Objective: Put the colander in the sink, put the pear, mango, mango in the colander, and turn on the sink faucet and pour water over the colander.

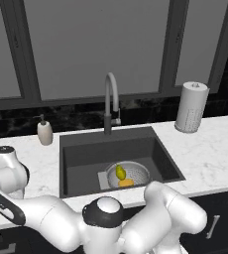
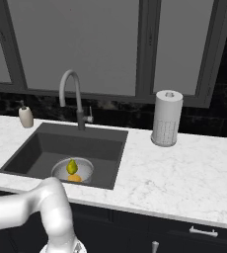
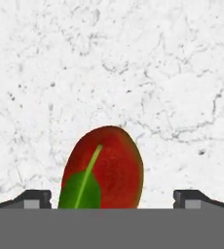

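A white marble-veined counter (image 1: 210,149) carries one dark grey rectangular sink (image 1: 81,154), recessed and matte, well off to the side of the pincer (image 3: 112,197), which works over bare countertop. Inside the basin sits one round, finely perforated metal colander (image 1: 138,174) on a lighter square plate; it holds two fruits, a yellow-green pear (image 1: 120,172) and a rounded orange-yellow mango (image 1: 126,182), touching each other. One slim grey gooseneck faucet (image 1: 111,94) arches above the sink's back edge, flanked by one tall perforated white paper-towel roll (image 1: 191,107) and one small cream soap pump bottle (image 1: 45,131). Directly between the pincer's two dark fingertips (image 3: 33,198), which stand wide apart and clear of the fruit on both sides, lies the second mango (image 3: 106,168): oval, glossy red with a green patch, resting on the speckled stone.
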